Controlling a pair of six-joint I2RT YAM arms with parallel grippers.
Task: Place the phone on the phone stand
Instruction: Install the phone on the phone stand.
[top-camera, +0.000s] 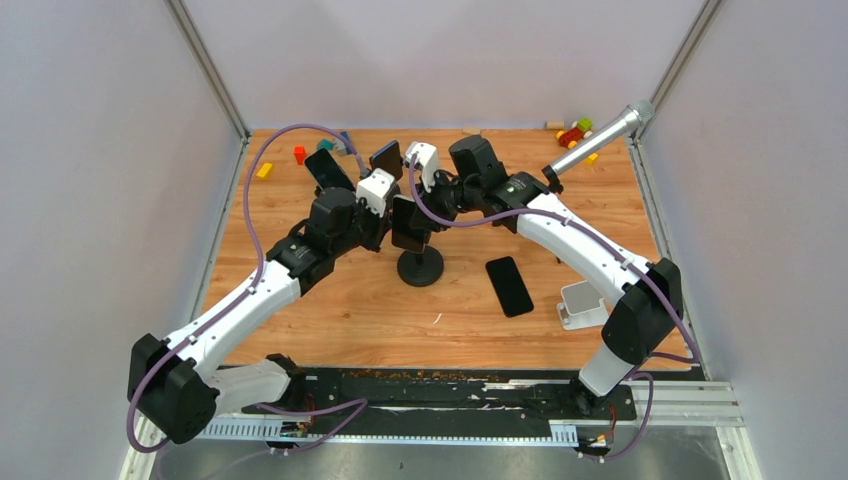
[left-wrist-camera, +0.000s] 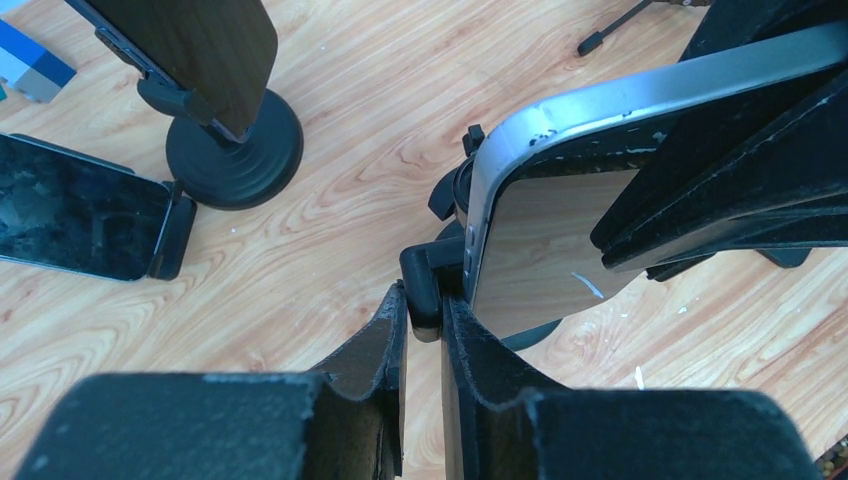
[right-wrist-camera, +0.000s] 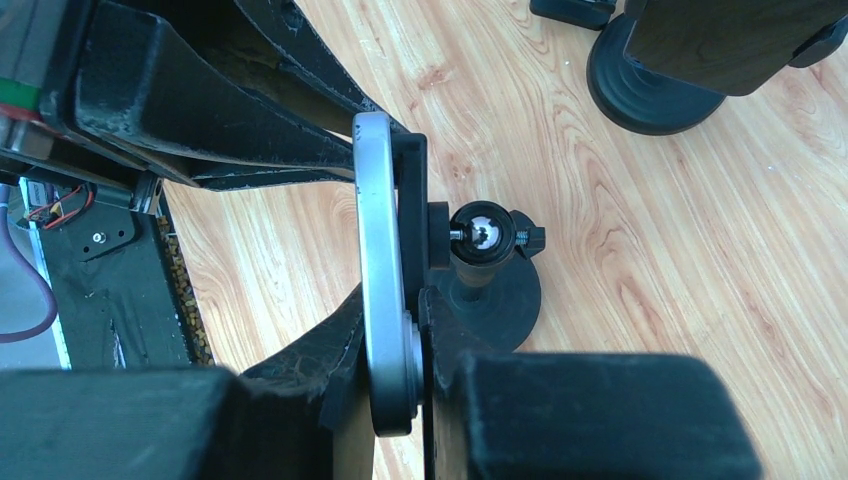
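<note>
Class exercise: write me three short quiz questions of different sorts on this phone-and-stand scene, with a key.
1. True or false: the right gripper is shut on the silver-edged phone.
2. The black phone right of the phone stand lies: A flat on the table; B in a gripper; C leaning on a wall.
3. Which gripper pinches the phone stand's upper part?
Key: 1 true; 2 A; 3 the left gripper.

Robotics laboratory test cell. A light wooden tabletop (top-camera: 350, 310) is enclosed by plain grey panel walls (top-camera: 100, 150) on aluminium profile posts (top-camera: 210, 70). Well in front of the left gripper (left-wrist-camera: 424, 308), a black mounting rail (top-camera: 450, 385) carries both arm bases (top-camera: 590, 385) and exposed purple cables (top-camera: 300, 126).
</note>
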